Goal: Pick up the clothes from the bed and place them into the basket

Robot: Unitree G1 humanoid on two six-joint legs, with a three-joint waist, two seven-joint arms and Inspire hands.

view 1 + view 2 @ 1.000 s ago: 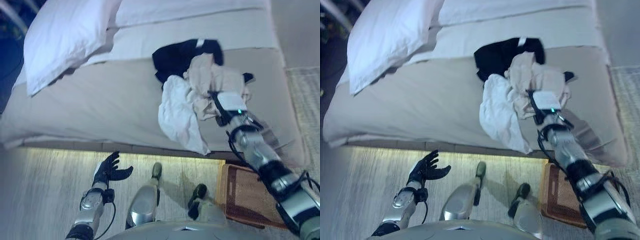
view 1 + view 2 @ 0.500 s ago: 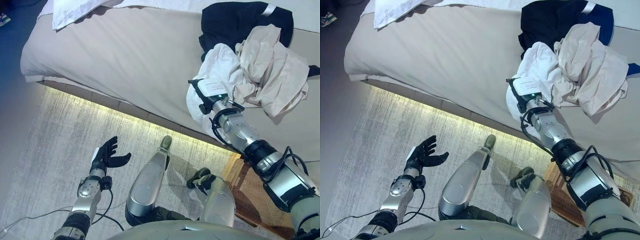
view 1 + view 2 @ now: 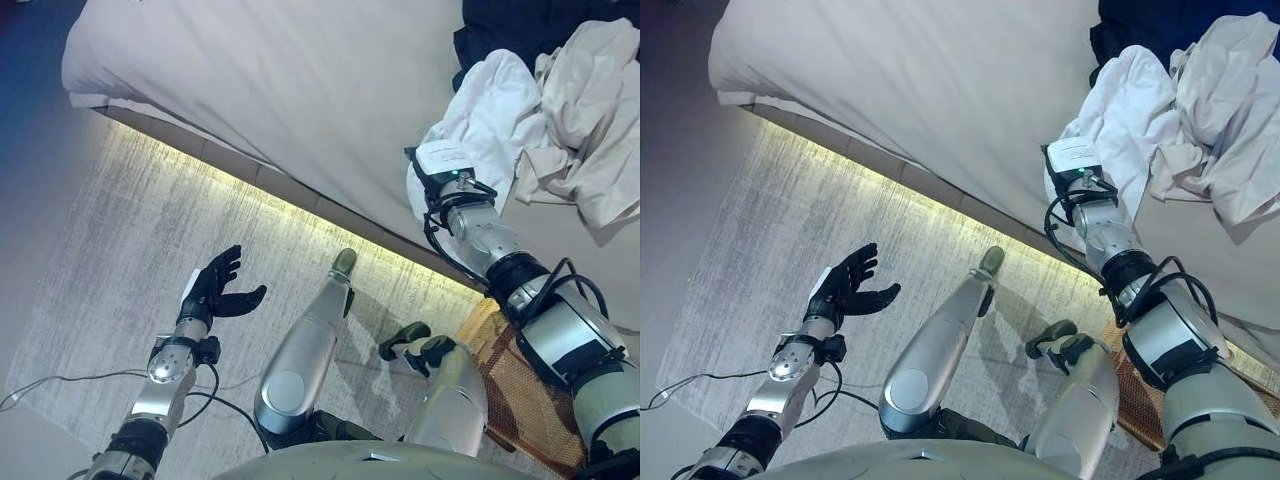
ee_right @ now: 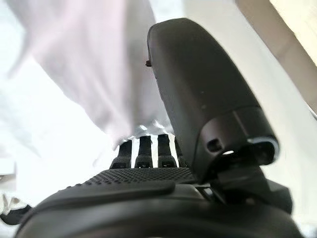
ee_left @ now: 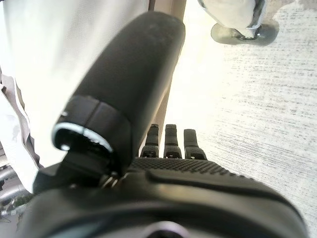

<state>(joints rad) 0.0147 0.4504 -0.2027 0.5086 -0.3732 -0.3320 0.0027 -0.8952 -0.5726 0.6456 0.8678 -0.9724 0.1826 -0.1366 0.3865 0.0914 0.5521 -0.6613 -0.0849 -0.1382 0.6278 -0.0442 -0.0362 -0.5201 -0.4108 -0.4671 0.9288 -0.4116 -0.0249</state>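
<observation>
A pile of clothes lies on the beige bed [image 3: 300, 80]: a white garment [image 3: 490, 115], a beige garment [image 3: 590, 120] and a dark garment [image 3: 510, 25] behind them. My right arm reaches up to the near edge of the white garment. In the right wrist view my right hand [image 4: 138, 183] has straight fingers [image 4: 143, 151] against the white cloth [image 4: 99, 74], with the thumb raised beside it. The brown woven basket [image 3: 525, 400] stands on the floor by the bed, under my right arm. My left hand [image 3: 215, 290] is open and empty above the rug.
The bed's lower edge has a lit strip [image 3: 300, 195] along the floor. A pale rug [image 3: 100, 250] covers the floor in front of the bed.
The whole picture has shifted, so the camera has moved. My right hand has moved to the white garment's near edge. My left hand holds the same open pose.
</observation>
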